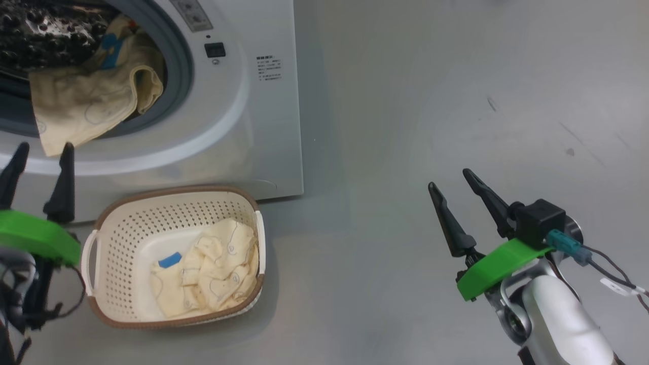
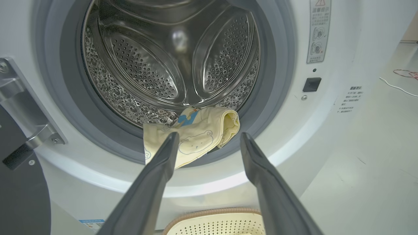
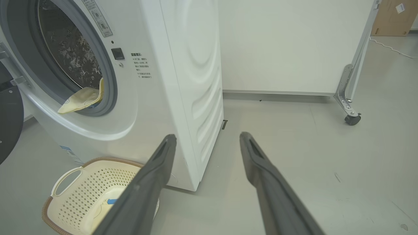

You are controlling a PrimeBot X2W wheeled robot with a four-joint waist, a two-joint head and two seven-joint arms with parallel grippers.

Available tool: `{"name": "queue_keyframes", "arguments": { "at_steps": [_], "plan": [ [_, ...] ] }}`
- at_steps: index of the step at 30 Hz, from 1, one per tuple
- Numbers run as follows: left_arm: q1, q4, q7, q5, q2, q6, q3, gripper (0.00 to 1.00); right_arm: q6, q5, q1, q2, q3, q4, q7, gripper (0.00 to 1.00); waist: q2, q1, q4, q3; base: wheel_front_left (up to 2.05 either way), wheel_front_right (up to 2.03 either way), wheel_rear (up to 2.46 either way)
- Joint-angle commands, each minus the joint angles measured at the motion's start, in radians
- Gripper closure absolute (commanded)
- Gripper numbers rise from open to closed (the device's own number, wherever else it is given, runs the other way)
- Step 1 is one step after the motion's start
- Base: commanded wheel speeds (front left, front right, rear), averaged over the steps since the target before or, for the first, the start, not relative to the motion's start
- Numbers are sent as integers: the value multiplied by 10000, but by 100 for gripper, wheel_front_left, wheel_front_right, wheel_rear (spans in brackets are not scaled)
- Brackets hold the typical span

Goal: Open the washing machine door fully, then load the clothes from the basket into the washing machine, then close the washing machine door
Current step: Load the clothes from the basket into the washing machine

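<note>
Clothes [image 1: 218,276] are lying in the basket [image 1: 152,218] just right of my left gripper [image 1: 44,149]. It's gaping empty, right gripper [image 1: 449,178] too

White washing machine [image 1: 263,126], door [image 3: 8,124] swung open; cream garment [image 1: 86,106] hangs over opening's lower edge; second garment [image 1: 213,274] crumpled in perforated basket [image 1: 172,195] just before it

Right tool [image 1: 448,178] has black fingers [image 1: 451,223], green bracket [image 1: 499,266].
</note>
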Motion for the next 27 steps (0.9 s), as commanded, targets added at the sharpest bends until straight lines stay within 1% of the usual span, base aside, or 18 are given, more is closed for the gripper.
{"name": "queue_keyframes", "arguments": {
  "at_steps": [1,5,6,9,12,13,17,20,22,27],
  "plan": [
    [553,-750,-66,179,345,234,979,0,0,-46,101,26,158,-248,-95,0,-1,1,72,-524,0,0,0],
    [2317,-2100,-66,595,-199,749,2201,0,0,-84,341,26,120,-229,-95,0,-1,1,112,-964,0,0,0],
    [2317,-2100,-66,595,-199,749,2201,0,0,-84,341,26,120,-229,-95,0,-1,1,112,-964,0,0,0],
    [3386,-2902,-66,1084,-699,1006,2881,0,0,-76,510,26,75,-218,-95,0,-1,1,153,-1219,0,0,0],
    [4182,-3482,-66,1562,-1189,1121,3315,0,0,-85,645,26,83,-208,-95,0,-1,1,196,-1408,0,0,0],
    [4593,-3773,-66,1738,-1540,1094,3549,0,0,-94,705,26,104,-197,-95,0,-1,1,213,-1500,0,0,0],
    [5172,-4055,-66,2167,-2089,948,3871,0,0,-80,779,26,134,-186,-95,0,-1,1,229,-1679,0,0,0],
    [5485,-4083,-66,2494,-2424,794,4068,0,0,-30,841,26,184,-189,-95,0,-1,1,209,-1784,0,0,0],
    [5618,-4099,-66,2715,-2576,562,4134,0,0,1,874,26,211,-197,-95,0,-1,1,201,-1826,0,0,0],
    [5758,-3995,-66,3188,-2971,333,4461,0,0,46,922,26,235,-220,-95,0,-1,1,200,-1855,0,0,0]
  ]
}}
